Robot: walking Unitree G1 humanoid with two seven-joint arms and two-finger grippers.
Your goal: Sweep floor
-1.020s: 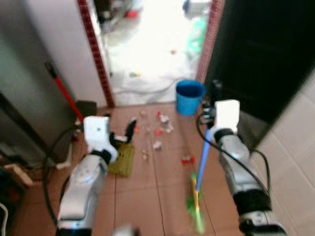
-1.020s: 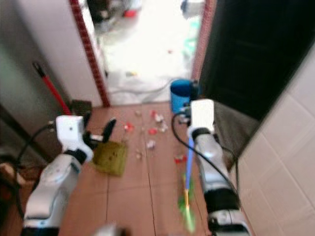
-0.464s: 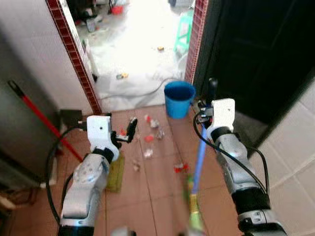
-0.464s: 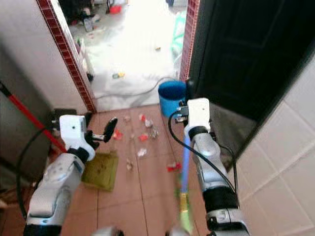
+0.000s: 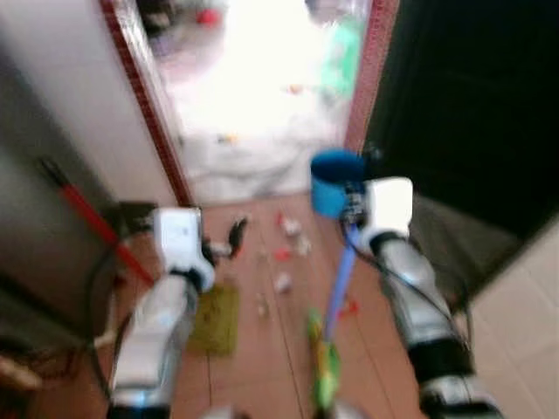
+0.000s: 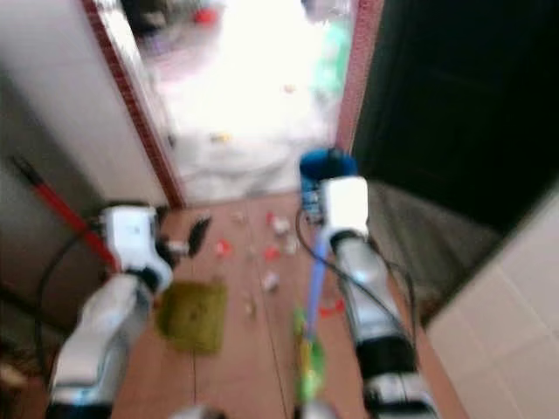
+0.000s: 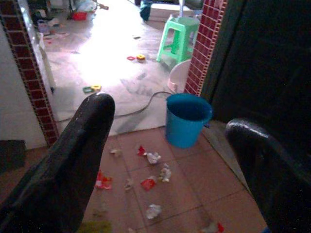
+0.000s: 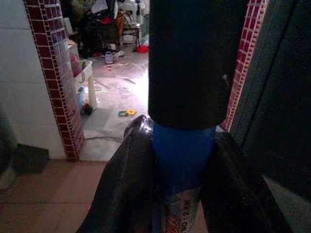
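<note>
My right gripper (image 8: 182,162) is shut on the blue handle of a broom (image 5: 336,281), just below its black top cap (image 8: 194,58). The handle slants down to green bristles (image 5: 321,374) on the terracotta tiles between my arms. Small red and white scraps of litter (image 5: 284,253) lie scattered on the tiles ahead, short of the doorway. My left gripper (image 7: 170,119) is open and empty, held above the floor left of the litter (image 7: 150,170).
A blue bucket (image 5: 334,179) stands by the red-tiled doorpost, just beyond the litter. An olive square dustpan (image 5: 217,307) lies under my left arm. A red-handled tool (image 5: 87,214) leans at the left wall. A dark door (image 5: 463,113) is on the right, a green stool (image 7: 181,36) beyond the doorway.
The head views have shifted and blurred, so the camera moved. The right gripper still holds the broom and the left stays open; the bristles sit slightly further left.
</note>
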